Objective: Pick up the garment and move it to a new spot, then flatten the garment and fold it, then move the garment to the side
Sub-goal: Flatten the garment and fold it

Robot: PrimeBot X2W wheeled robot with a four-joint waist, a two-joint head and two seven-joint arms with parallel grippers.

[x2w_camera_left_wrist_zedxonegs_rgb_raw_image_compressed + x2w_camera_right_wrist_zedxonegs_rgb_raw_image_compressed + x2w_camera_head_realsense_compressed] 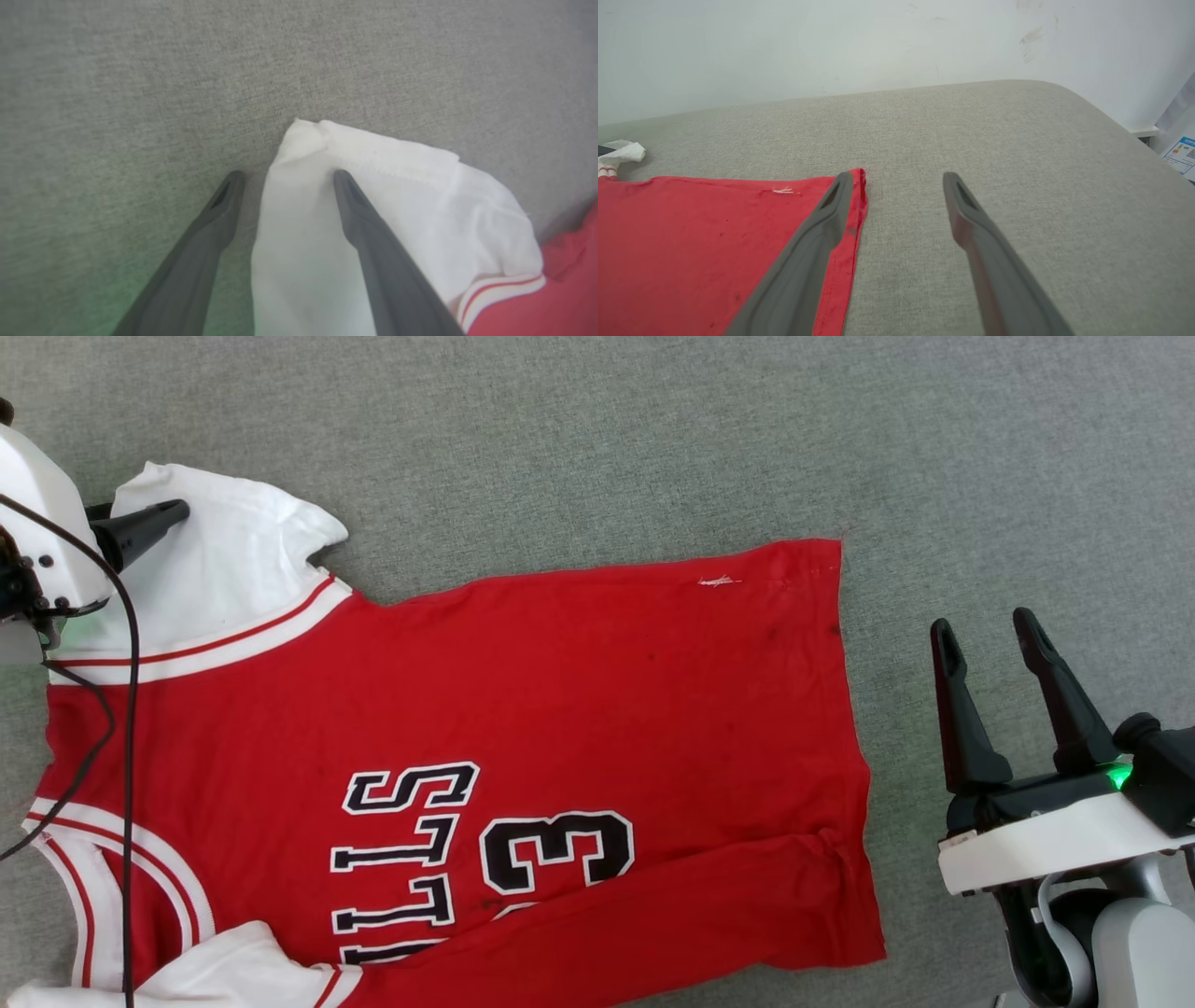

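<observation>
The garment (560, 691), a red jersey with black white-outlined lettering, lies spread on the grey cloth surface (653, 439). Its near long side is folded over part of the lettering. One white sleeve (233, 560) points to the far left, and another white sleeve (233, 966) shows at the bottom left. My left gripper (288, 175) is open astride that far sleeve's edge (373, 186), one finger (149, 521) over the white cloth and the other over bare surface. My right gripper (982, 623) stands open just right of the hem; its left finger (831, 210) is clear of the hem's far corner (859, 186).
A black cable (129, 709) hangs from my left wrist across the garment's left end. A pale wall (831, 46) rises behind the surface, whose rounded edge (1111, 121) drops away at the right. A printed sheet (1181, 156) lies beyond that edge.
</observation>
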